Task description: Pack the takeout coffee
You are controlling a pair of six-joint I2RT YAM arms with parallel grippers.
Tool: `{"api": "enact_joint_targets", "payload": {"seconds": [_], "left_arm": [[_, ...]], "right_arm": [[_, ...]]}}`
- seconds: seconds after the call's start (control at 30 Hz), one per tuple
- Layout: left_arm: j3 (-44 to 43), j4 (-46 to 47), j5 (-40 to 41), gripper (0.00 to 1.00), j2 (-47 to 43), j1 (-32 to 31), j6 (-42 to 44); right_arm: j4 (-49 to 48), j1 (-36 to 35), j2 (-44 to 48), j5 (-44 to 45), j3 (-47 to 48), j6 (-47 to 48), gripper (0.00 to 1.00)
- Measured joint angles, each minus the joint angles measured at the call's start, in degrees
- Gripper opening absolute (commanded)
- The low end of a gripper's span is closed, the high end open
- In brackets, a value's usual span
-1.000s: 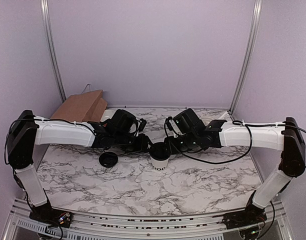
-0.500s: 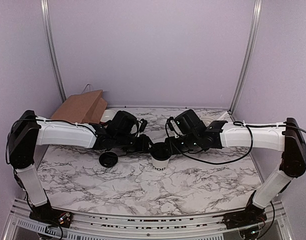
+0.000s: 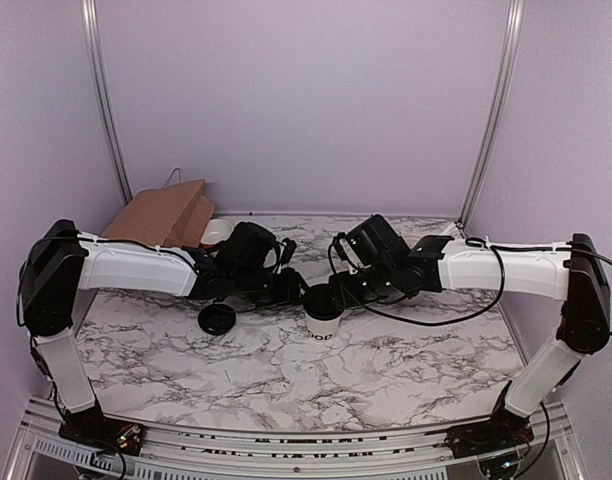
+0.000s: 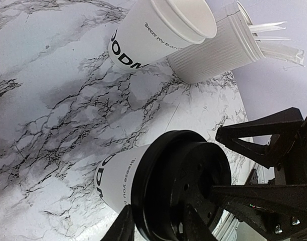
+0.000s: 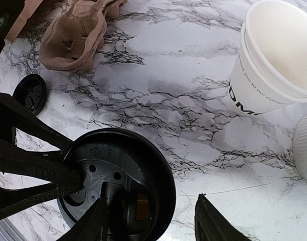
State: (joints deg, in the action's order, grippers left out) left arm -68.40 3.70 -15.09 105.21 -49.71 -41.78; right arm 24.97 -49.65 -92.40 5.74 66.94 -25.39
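Observation:
The takeout coffee cup (image 3: 323, 324), white with black lettering, stands mid-table with a black lid (image 3: 321, 298) on top. In the left wrist view the lidded cup (image 4: 118, 175) fills the lower frame. My left gripper (image 4: 158, 221) is shut on the lid's rim (image 4: 143, 191), one finger outside it and one in the lid's recess. My right gripper (image 5: 151, 211) is open. One of its fingers (image 5: 93, 226) hangs over the lid (image 5: 143, 165); the other stands apart from the rim, over bare table. From above, both grippers (image 3: 289, 288) (image 3: 338, 292) meet at the lid.
A second black lid (image 3: 217, 319) lies on the table left of the cup. A brown paper bag (image 3: 166, 212) stands at the back left, a pulp cup carrier (image 5: 73, 35) beside it. Nested white cups (image 5: 274, 65) and a ribbed tub with utensils (image 4: 218, 47) stand behind.
My right gripper's jaws have widened around the lid. Both wrists shifted slightly; the cup has moved a little to the right.

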Motion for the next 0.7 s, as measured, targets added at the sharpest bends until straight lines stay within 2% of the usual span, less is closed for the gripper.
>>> {"api": "enact_joint_targets", "payload": {"seconds": [0.13,0.37,0.57,0.7], "left_arm": [[0.0,0.0,-0.3,0.31,0.0,0.1,-0.2],[0.0,0.1,-0.4,0.31,0.1,0.2,-0.2],[0.0,0.1,-0.4,0.31,0.2,0.2,-0.2],[0.0,0.2,-0.5,0.31,0.4,0.2,-0.4]], "right_arm": [[0.6,0.0,-0.5,0.2,0.8,0.0,0.55],[0.2,1.2,-1.9,-2.3,3.6,0.2,0.33],[-1.0,3.8,-3.3,-4.3,3.7,0.4,0.31],[-2.1,3.9,-4.2,-5.1,4.0,0.5,0.35]]}}
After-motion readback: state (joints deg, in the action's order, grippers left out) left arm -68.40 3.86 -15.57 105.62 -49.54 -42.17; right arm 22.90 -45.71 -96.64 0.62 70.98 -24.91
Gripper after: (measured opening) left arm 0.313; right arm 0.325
